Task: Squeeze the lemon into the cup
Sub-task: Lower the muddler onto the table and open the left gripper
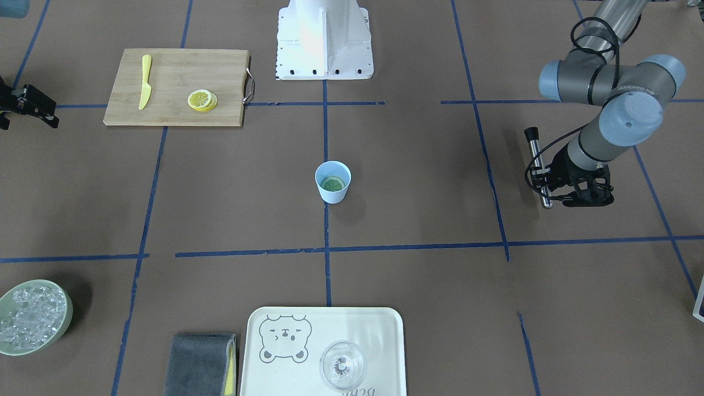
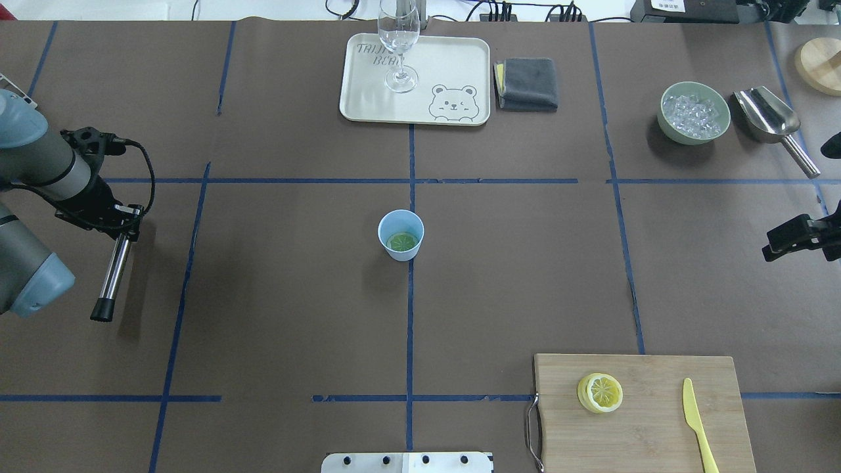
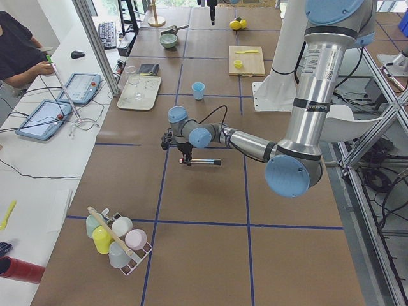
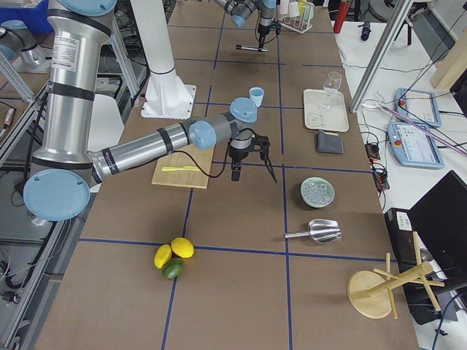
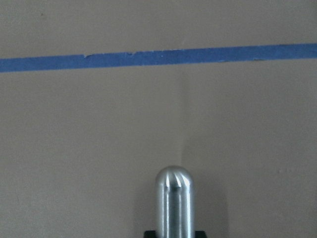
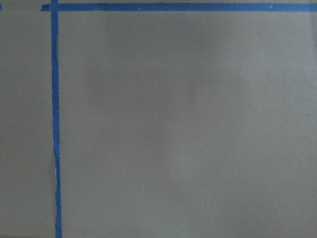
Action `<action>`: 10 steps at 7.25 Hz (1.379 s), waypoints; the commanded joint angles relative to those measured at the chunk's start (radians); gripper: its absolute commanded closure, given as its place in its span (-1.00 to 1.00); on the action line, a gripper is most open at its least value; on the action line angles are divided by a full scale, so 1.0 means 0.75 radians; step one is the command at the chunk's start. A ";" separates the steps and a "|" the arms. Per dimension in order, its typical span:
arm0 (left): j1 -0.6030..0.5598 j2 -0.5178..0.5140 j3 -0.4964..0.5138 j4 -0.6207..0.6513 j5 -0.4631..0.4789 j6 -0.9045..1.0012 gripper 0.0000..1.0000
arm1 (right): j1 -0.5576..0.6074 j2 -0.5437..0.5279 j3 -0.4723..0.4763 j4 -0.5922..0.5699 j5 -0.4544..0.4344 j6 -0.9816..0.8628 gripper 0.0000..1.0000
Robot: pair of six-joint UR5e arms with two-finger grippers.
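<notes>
The light-blue cup [image 1: 333, 190] [image 2: 401, 244] stands upright at the table's centre. A lemon slice [image 1: 333, 183] [image 2: 402, 242] lies flat inside it and looks green. My left gripper [image 2: 123, 220] [image 1: 553, 190] hovers far to the cup's side, shut on a steel rod with a black tip [image 2: 112, 276] [image 1: 538, 165]. The rod's rounded end [image 5: 173, 203] shows in the left wrist view. My right gripper [image 2: 775, 242] [image 1: 44, 107] stands open and empty at the opposite table edge.
A wooden cutting board [image 2: 657, 433] near the robot's right carries stacked lemon slices [image 2: 600, 392] and a yellow toy knife [image 2: 696, 424]. On the far side are a tray [image 2: 460, 66] with a clear glass [image 2: 399, 46], a grey cloth [image 2: 527, 83], an ice bowl [image 2: 695, 112] and a metal scoop [image 2: 772, 118].
</notes>
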 commanded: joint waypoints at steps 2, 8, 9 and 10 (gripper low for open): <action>-0.001 -0.001 0.019 -0.001 0.000 -0.001 1.00 | -0.002 0.000 0.007 0.000 0.003 0.002 -1.00; -0.001 -0.001 0.021 -0.001 0.000 0.001 0.02 | -0.002 0.000 0.009 0.000 0.007 0.002 -1.00; -0.001 -0.001 0.015 -0.001 0.000 -0.001 -0.45 | 0.000 0.000 0.009 0.000 0.007 0.002 -1.00; -0.005 -0.001 0.005 0.001 0.002 -0.003 -0.99 | 0.000 0.000 0.011 0.000 0.009 0.002 -1.00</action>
